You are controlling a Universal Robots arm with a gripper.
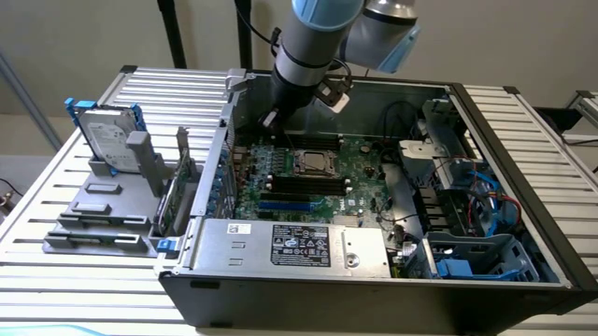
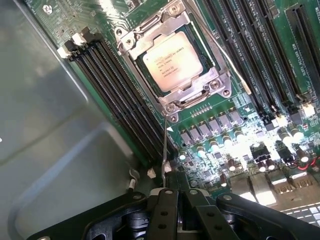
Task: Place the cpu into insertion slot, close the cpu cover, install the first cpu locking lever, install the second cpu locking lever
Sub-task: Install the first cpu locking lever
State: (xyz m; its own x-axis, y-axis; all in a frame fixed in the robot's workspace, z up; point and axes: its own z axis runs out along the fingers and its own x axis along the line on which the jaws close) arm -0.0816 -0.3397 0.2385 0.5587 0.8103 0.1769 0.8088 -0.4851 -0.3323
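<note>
**Exterior view.** A grey-and-blue robot arm reaches down into an open black computer case that lies on a slatted metal table. Its gripper sits low by the case's far wall, at the edge of the green circuit board. It is near the insertion slot, a small square socket with a silver rim. At the exterior view's left, outside the case, a silver hard drive stands in a grey holder.

**Wrist view.** The cpu, a small flat square chip with a pale silver face, lies seated in the insertion slot. The cpu cover, a thin silver metal frame, lies flat over its edges. A thin wire locking lever runs from a corner of the socket toward the gripper, whose black fingers are pressed together. The lever's end reaches their tips, but it is not pinched. Long black memory slots run beside the socket.
</note>
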